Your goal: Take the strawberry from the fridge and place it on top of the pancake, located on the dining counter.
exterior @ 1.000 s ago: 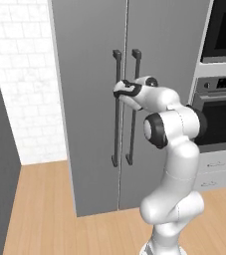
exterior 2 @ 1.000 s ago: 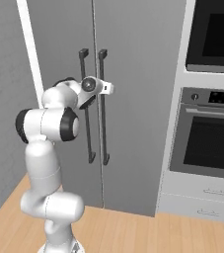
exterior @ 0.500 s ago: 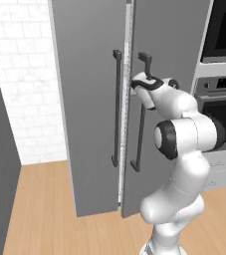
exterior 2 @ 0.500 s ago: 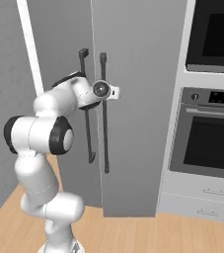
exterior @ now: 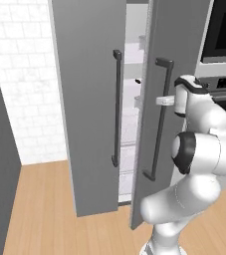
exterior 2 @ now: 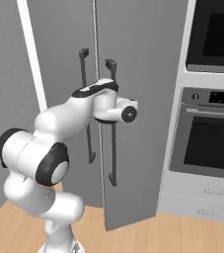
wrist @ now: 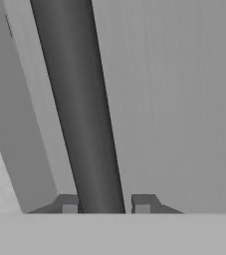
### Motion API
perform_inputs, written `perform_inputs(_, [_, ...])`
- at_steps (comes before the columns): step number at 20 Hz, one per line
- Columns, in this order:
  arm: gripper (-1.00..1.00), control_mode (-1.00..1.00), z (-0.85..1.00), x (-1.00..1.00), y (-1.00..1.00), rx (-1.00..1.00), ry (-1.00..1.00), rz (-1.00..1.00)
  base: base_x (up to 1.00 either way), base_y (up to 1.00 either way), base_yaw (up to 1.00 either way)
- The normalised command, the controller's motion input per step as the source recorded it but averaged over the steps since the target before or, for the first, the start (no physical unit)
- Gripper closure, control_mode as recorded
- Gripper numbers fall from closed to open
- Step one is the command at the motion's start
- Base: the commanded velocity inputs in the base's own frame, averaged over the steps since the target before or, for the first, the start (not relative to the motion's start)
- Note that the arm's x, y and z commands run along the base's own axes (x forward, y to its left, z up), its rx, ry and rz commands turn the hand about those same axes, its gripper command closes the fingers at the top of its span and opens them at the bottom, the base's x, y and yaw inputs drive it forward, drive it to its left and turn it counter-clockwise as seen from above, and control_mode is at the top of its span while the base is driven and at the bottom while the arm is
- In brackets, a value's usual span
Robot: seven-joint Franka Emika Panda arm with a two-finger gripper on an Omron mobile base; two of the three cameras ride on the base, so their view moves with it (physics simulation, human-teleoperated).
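A: Where did you have the gripper (wrist: 104,205) at that moment?

B: You had it clamped on the right door's handle (exterior: 159,119). In the hand view the dark bar (wrist: 79,109) ran straight between the two fingertips (wrist: 68,204), one tip on each side of it, with the grey door face behind.

A: And the fridge (exterior: 92,99) itself?

B: Your right door (exterior 2: 138,99) stood swung out partway, its near edge tilted toward the base. The left door (exterior: 87,104) looked flat and shut, its own handle (exterior: 117,107) untouched. Between the two doors you had a tall gap showing white shelves (exterior: 134,102).

A: Did you spot the strawberry?

B: Not surely. A small dark speck (exterior: 138,80) sat on an upper shelf in the gap, too small to tell what it was. I could not tell you where the berry lay.

A: Anything else around you?

B: A dark-glass oven (exterior 2: 207,143) sat in the white cabinet wall just right of the fridge, another dark panel (exterior 2: 213,32) above it. White tile wall (exterior: 27,89) to the left of the fridge, light wood floor (exterior: 45,214) below.
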Motion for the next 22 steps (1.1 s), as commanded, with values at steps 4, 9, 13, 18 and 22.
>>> perform_inputs(4, [1.00,-1.00,0.84,-0.42,-0.78,0.09,-0.03,0.14,0.00,0.00,0.00])
perform_inputs(9, [-1.00,-1.00,0.55,-0.22,-0.81,0.09,-0.01,0.09,0.00,0.00,0.00])
perform_inputs(13, [-1.00,-1.00,-0.07,-0.02,0.00,-0.06,0.01,0.00,0.00,0.00,0.00])
perform_inputs(18, [-1.00,-1.00,0.28,-0.49,0.00,-0.04,-0.12,-0.01,0.00,0.00,0.00])
perform_inputs(22, [-1.00,-1.00,0.73,-0.49,0.00,-0.07,-0.21,-0.05,0.00,0.00,0.00])
